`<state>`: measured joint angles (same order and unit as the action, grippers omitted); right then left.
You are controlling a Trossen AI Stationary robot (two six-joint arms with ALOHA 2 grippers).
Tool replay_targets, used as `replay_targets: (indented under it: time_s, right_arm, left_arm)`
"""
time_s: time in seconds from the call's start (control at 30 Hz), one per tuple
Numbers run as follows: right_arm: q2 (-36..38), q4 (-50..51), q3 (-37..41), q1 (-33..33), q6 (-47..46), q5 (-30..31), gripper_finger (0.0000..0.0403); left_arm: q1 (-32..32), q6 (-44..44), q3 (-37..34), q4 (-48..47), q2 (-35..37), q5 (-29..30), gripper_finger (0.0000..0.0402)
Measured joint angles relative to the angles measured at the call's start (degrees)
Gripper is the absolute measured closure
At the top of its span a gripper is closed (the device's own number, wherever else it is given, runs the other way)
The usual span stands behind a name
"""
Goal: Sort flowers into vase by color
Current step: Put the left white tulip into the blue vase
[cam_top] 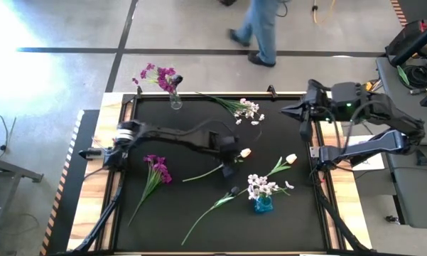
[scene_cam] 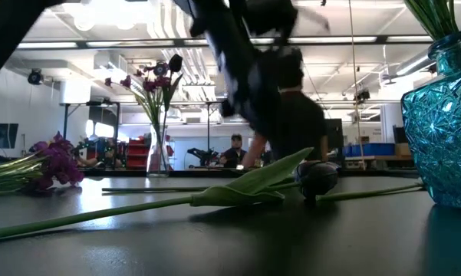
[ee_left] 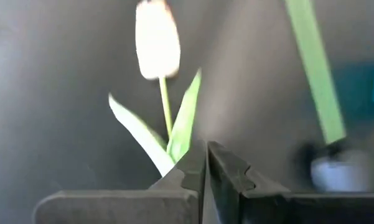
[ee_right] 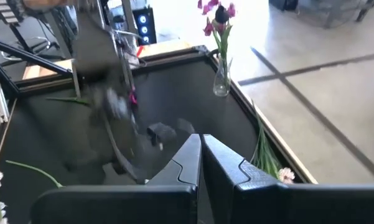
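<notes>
Up close, fingers (ee_left: 230, 177) of the left gripper (ee_left: 205, 148) pressed together at a cream tulip's (ee_left: 157, 38) leaves, just up-table of the blue vase (cam_top: 263, 205) (true pinch on the stem? cannot tell). Roughly half sorted: white clusters (cam_top: 260, 186) in that faceted teal glass, magenta sprays (cam_top: 160, 74) in a slim clear vase (cam_top: 175, 102) far off. Left lying around the blue vase: purple bunch (cam_top: 158, 169), white spray (cam_top: 246, 109), second tulip (cam_top: 291, 158), dark bud (cam_top: 233, 190), all thin plasticky stems. Right gripper (ee_right: 201, 138) parked well beyond, fingers closed tight.

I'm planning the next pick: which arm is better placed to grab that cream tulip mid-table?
Left. The left gripper is beside the cream tulip at mid-table, while the right gripper waits at the table's right edge.
</notes>
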<state>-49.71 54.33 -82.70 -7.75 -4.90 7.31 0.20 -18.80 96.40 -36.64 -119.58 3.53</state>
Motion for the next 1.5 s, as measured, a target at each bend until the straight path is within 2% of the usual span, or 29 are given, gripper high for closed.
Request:
replay_targets:
  time_s: [0.17, 0.37, 0.43, 0.53, 0.63, 0.83, 1.13, 1.5]
  right_arm:
    - [3.9, -0.4, 0.8, 0.0, 1.0, 0.2, 0.0394]
    - [7.6, -6.4, 7.6, 0.0, -1.6, -0.4, 0.0394]
    - [8.6, -8.4, 10.2, 0.0, -2.7, -0.8, 0.0394]
    - [9.6, -10.7, 13.1, 0.0, -3.5, -0.9, 0.0394]
    - [10.3, -10.9, 14.2, 0.0, -4.4, -0.9, 0.0394]
    - [10.7, -11.5, 14.4, 0.0, -4.5, -0.9, 0.0394]
    - [10.6, -11.5, 14.0, 0.0, -4.3, 0.2, 0.0394]
    - [10.6, -11.5, 14.0, 0.0, -4.5, 0.2, 0.0394]
  left_arm:
    - [1.9, 1.0, -2.4, 5.5, 7.9, 0.5, 0.0401]
    - [4.4, 1.8, -5.0, 15.8, 16.9, 0.5, 0.0401]
    - [5.3, 1.8, -5.0, 14.9, 18.2, 0.5, 0.0401]
    - [6.2, 1.8, -5.0, 7.8, 18.6, 0.5, 0.0401]
    - [6.3, 2.0, -5.7, 2.0, 16.2, 0.6, 0.0398]
    - [5.9, 2.2, -8.4, 6.4, 10.5, 0.0, 0.0356]
    - [4.8, 4.2, -7.3, 7.7, 1.9, -1.4, 0.0277]
    - [4.3, 2.8, -2.6, 6.9, -6.7, -1.5, 0.0286]
